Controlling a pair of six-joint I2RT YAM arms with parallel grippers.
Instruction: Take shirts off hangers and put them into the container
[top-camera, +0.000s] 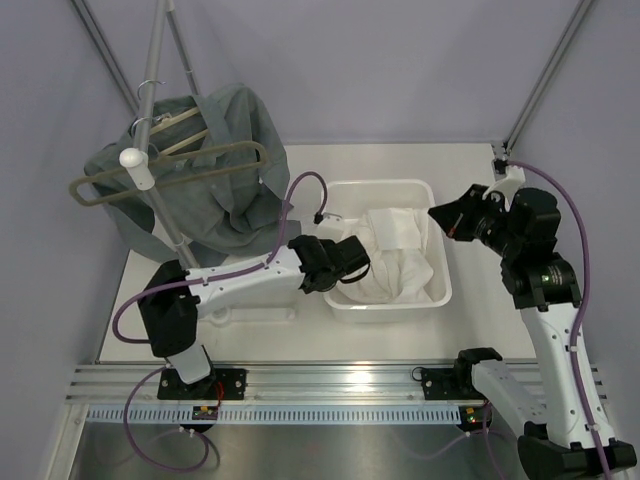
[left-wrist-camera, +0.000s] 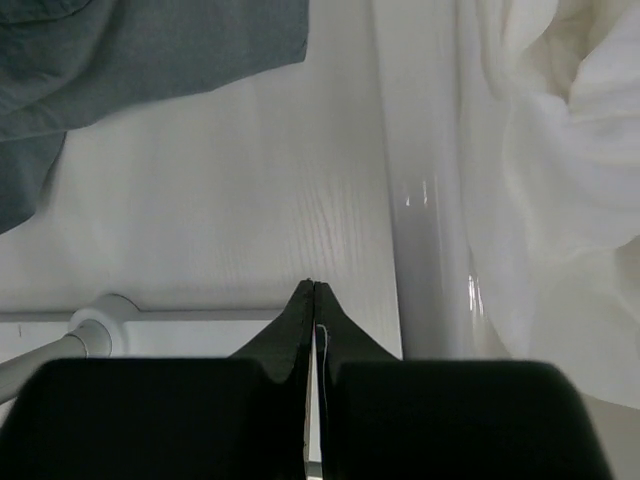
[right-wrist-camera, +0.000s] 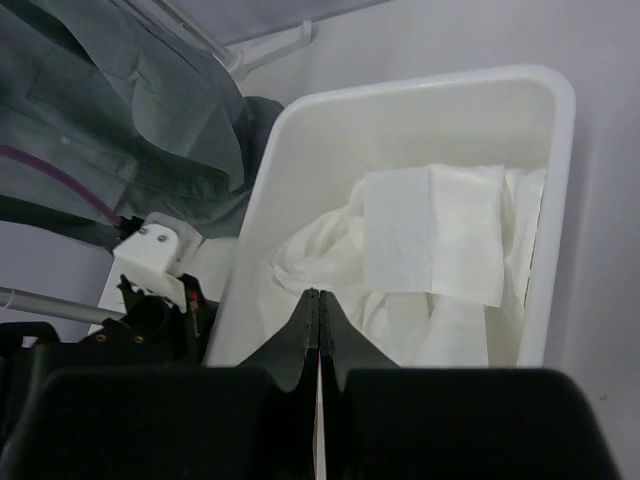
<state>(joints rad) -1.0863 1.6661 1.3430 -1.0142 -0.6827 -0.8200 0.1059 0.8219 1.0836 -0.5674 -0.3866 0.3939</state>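
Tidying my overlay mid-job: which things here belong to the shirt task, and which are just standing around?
Job:
- grey-green shirt, hung up
- hangers
- white shirt, in container
- container

Just there:
- grey looped rail
- metal pole
- purple cable

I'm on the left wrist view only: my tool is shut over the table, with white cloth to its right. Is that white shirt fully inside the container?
Observer: Yes. From above, the white shirt lies bunched inside the container, and I see none of it over the rim.
Operator: And the grey-green cloth at my upper left, is it off its hanger?
Observer: No. The grey-green shirt hangs on a wooden hanger, up and to the left of the container.
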